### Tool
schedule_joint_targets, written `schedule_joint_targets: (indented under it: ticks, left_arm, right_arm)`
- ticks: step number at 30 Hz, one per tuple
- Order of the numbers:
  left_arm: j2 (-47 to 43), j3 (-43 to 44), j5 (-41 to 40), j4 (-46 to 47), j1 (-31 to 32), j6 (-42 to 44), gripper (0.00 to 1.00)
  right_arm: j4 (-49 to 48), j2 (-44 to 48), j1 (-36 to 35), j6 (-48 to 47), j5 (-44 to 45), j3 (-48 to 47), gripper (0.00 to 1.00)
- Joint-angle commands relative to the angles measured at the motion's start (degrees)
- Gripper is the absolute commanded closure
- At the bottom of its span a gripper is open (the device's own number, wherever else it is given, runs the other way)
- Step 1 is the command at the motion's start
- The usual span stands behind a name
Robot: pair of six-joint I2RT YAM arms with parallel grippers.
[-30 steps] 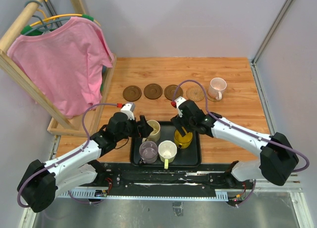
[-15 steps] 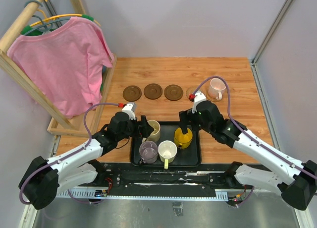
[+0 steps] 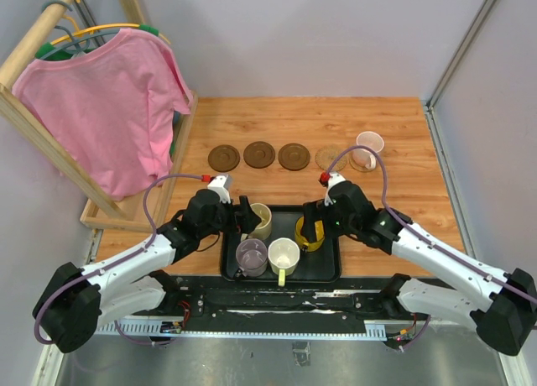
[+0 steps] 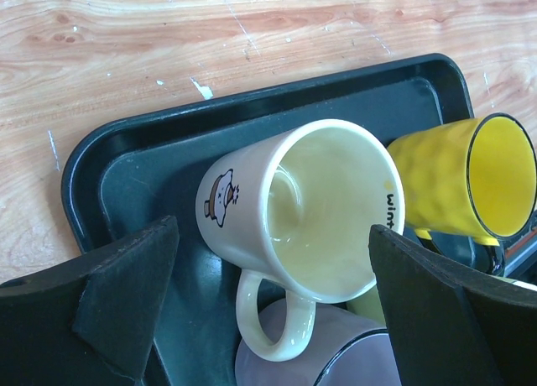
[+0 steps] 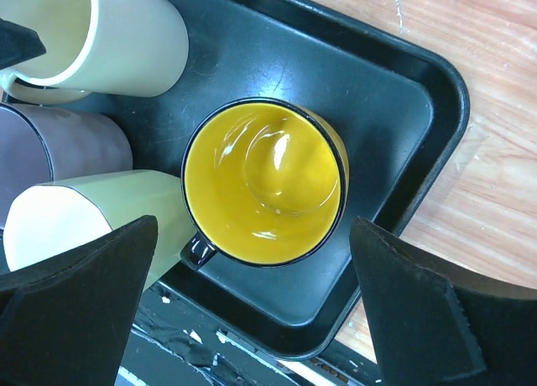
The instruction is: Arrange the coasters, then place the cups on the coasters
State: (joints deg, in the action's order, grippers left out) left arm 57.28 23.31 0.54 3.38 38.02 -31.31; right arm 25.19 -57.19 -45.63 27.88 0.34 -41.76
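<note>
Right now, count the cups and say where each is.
5. Cream cup, grey-lilac cup, white cup and amber cup in the black tray; pink cup ending the coaster row.

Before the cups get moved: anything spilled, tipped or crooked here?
Nothing stands out. The cream cup, amber cup, lilac cup and white cup stand upright and empty in the tray; the pink cup stands upright at the right end of the row of coasters. No spill shows.

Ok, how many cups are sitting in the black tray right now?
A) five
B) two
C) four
C: the cream cup, the yellow cup, the lilac cup and the white cup sit in the tray, while the pink cup stands out on the wooden table.
</note>
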Motion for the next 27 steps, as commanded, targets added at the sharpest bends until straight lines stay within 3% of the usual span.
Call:
schedule_joint_targets:
  ticks: [1,20,27]
  left_arm:
    - [-0.8,-0.5,0.1,1.5,0.4,0.4,0.0]
    - [-1.2,-1.1,-0.5,1.7,0.4,0.1,0.0]
    - [-1.3,-1.4,-1.0,1.9,0.4,0.2,0.0]
  right_arm:
    - [0.7,0.3,-0.9,2.1,-2.5,1.6,0.02]
    - [-1.4,-5.3,-4.7,2.9,-1.5,3.6,0.02]
    - [1.6,-8.7,-6.1,3.0,4.2,3.2,0.01]
